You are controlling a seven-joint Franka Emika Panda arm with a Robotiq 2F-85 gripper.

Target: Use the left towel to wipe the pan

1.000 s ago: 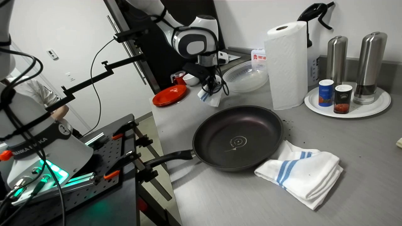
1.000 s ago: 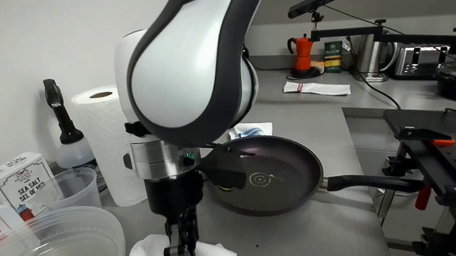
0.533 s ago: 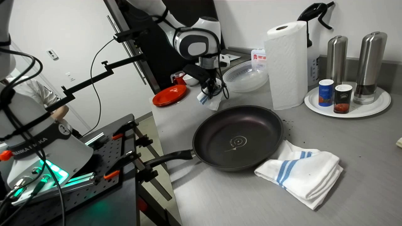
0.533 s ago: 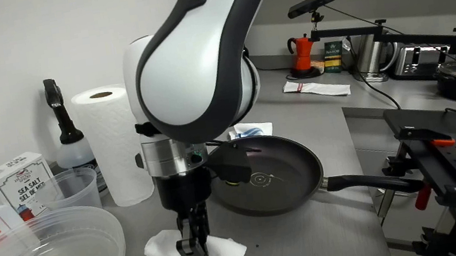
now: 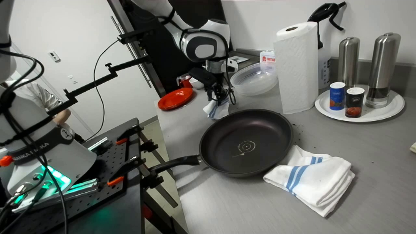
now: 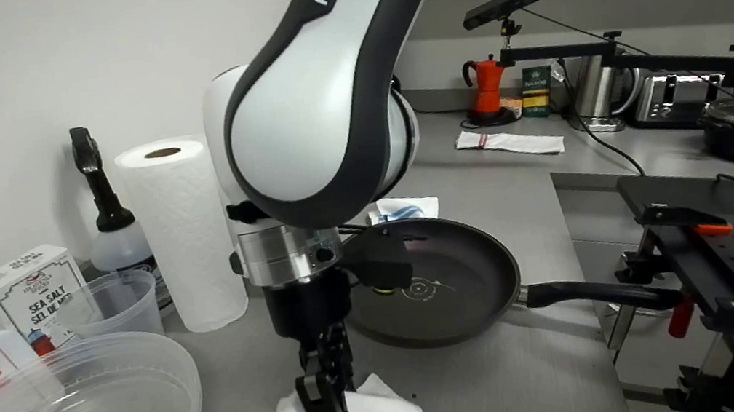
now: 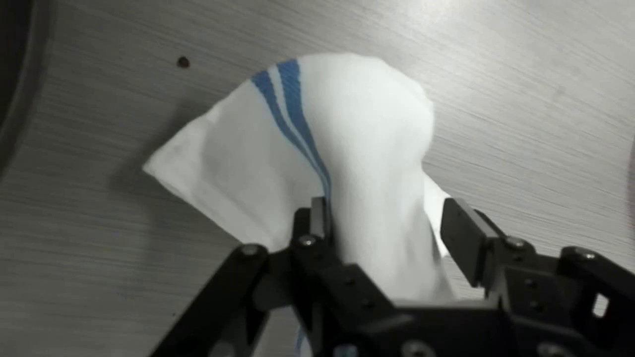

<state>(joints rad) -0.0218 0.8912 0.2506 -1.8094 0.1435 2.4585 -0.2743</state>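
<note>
We have the towel [image 7: 367, 134] bunched in the gripper [image 7: 384, 218], its two fingers [image 7: 464, 243] opening around the cloth, which fans out past their tips. We cannot tell whether its lower edge touches the counter [image 5: 227, 208]. Near the fingers, but clear of them and of the cloth, lies the pan [image 5: 246, 146]. Beyond it, well apart from the fingers, we see a folded towel [image 5: 315, 182]. In an exterior view the plates [image 5: 175, 98] sit to the fingers' left, the clear bowl [image 5: 255, 81] to their right.
</note>
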